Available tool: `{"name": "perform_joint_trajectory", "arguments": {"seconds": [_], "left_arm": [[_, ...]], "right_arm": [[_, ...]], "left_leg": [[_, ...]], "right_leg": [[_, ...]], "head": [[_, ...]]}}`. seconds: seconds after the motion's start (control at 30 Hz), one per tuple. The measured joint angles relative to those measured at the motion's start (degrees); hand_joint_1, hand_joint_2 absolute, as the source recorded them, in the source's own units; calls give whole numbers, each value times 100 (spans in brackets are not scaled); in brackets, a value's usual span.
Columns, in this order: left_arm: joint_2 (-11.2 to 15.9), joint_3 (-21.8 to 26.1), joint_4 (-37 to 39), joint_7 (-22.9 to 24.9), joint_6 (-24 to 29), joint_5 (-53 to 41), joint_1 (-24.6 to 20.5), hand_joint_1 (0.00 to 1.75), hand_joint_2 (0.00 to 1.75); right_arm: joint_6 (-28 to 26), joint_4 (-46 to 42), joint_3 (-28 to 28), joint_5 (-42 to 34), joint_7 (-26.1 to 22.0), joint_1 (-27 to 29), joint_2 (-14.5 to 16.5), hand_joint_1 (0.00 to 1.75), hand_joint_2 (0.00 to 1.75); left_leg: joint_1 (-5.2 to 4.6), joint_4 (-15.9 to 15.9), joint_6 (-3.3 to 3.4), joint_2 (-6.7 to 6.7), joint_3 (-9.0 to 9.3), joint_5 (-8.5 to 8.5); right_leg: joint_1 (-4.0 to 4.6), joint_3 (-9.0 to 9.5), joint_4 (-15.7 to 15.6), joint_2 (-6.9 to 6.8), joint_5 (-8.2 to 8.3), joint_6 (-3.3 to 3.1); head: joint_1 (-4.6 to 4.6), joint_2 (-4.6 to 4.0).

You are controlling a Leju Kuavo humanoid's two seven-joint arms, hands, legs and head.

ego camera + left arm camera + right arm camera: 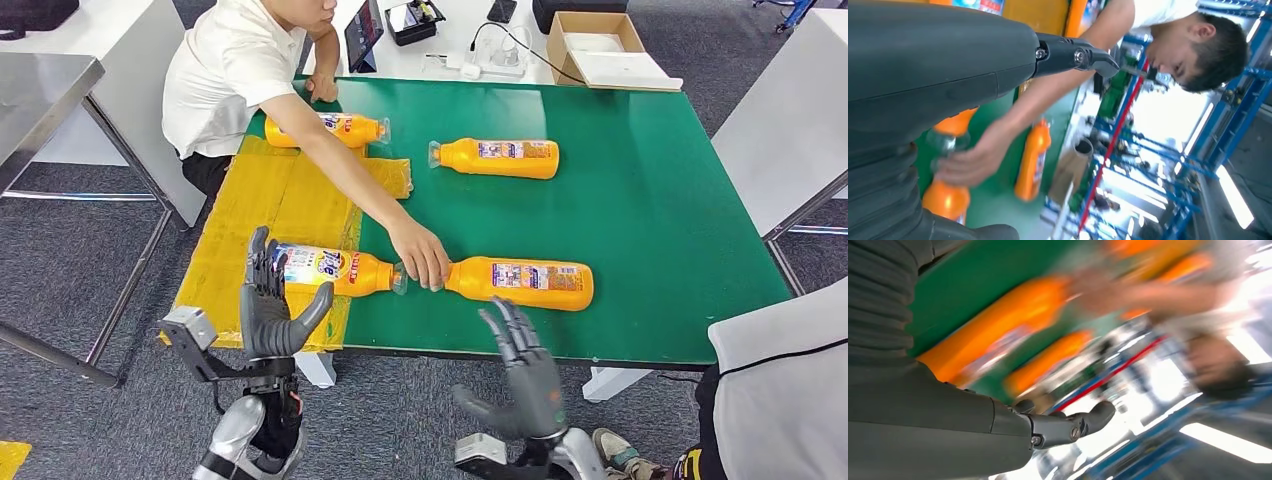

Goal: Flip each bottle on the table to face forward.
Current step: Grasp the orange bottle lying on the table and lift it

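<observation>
bright even overhead light, head view sharp with soft shadows, right wrist view badly motion-blurred, ceiling lights blown out

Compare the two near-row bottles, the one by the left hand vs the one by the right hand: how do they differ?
The near-left bottle lies on the yellow sheet, blue-and-white front label up, cap toward the table's middle. The near-right bottle lies on the green table, small-print label up, cap pointing the opposite way, at the first bottle. The person's hand rests where the two caps meet. Both are orange, lying flat, and neither robot hand touches them.
</observation>
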Motion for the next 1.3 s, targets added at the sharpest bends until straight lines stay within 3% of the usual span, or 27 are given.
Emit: {"name": "perform_joint_trajectory", "arguments": {"seconds": [0.13, 0.4, 0.5, 0.6, 0.7, 0.9, 1.3], "left_arm": [[118, -92, -509, 52, -100, 100, 263, 0, 175], [188, -136, -815, 112, -184, 267, 382, 0, 175], [225, -152, -903, 40, -302, -13, 491, 0, 175], [279, -198, -1026, -114, -191, -691, 677, 0, 175], [321, -245, -1097, -142, -57, -1037, 821, 0, 175], [361, -390, -1105, -155, -9, -1298, 833, 0, 175], [374, -664, -1047, -133, -108, -1371, 609, 0, 175]], "right_arm": [[-129, 138, -475, 111, 19, 135, -223, 0, 175], [-183, 211, -794, 517, 306, 202, -363, 0, 175], [-139, 206, -1019, 878, 585, 192, -458, 0, 175], [312, 297, -1267, 1321, 1078, 92, -591, 0, 175], [713, 598, -1459, 1487, 1275, -117, -751, 0, 175], [853, 1502, -1591, 1549, 1166, -845, -920, 0, 175], [1351, 3043, -1417, 1427, 1149, -2260, -646, 0, 175]], "left_leg": [[-1, 0, 1, 8, 7, 1], [4, 0, 0, 11, 11, 8], [1, 0, 0, 11, 11, 7], [-4, 0, 2, 10, 10, 6], [-8, 0, 3, 7, 10, 6], [-8, 0, 6, 14, 20, 11], [-4, 0, 8, 12, 19, 16]], "right_leg": [[0, 1, 0, 2, 5, 1], [3, 6, 4, 2, 6, 0], [0, 9, 4, 2, 6, 1], [-5, 8, 2, 2, 5, 1], [-9, 9, 0, 1, 6, 2], [-8, 12, 1, 3, 11, 6], [-4, 17, 7, 2, 12, 7]], "head": [[-2, 0], [-3, 0], [-3, 0], [-2, 0], [-2, 0], [-3, 0], [-3, 0]]}}
